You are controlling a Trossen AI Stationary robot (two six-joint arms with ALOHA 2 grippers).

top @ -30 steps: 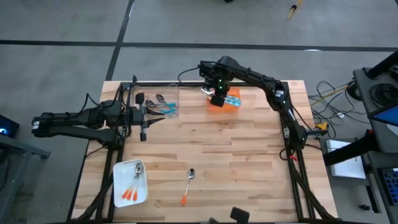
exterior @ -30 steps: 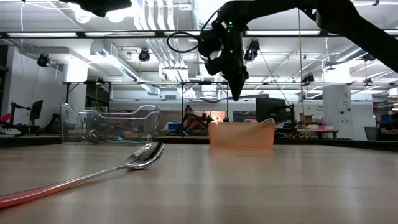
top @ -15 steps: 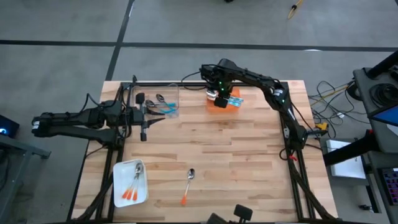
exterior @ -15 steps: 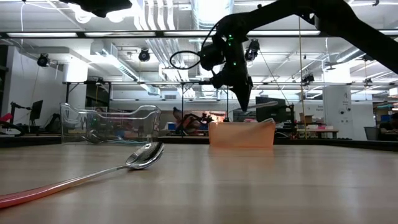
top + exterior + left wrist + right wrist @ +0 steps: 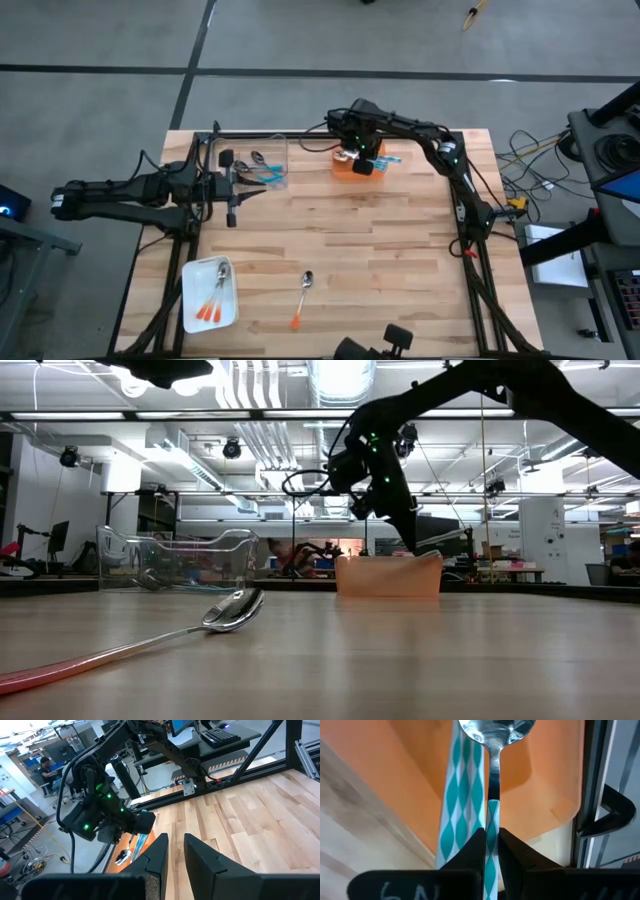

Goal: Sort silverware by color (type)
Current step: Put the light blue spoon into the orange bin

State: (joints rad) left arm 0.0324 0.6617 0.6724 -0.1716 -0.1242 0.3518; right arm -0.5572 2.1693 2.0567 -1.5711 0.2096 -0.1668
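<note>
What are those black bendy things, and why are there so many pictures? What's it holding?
They are two robot arms at a wooden table. One camera looks down from above, one sits low on the table, and one rides on each wrist. The right hand is pinching a spoon with a blue-patterned handle over an orange tray. The left hand waits beside a clear bin. A white tray holds orange-handled spoons, and one more orange-handled spoon lies loose on the table.
</note>
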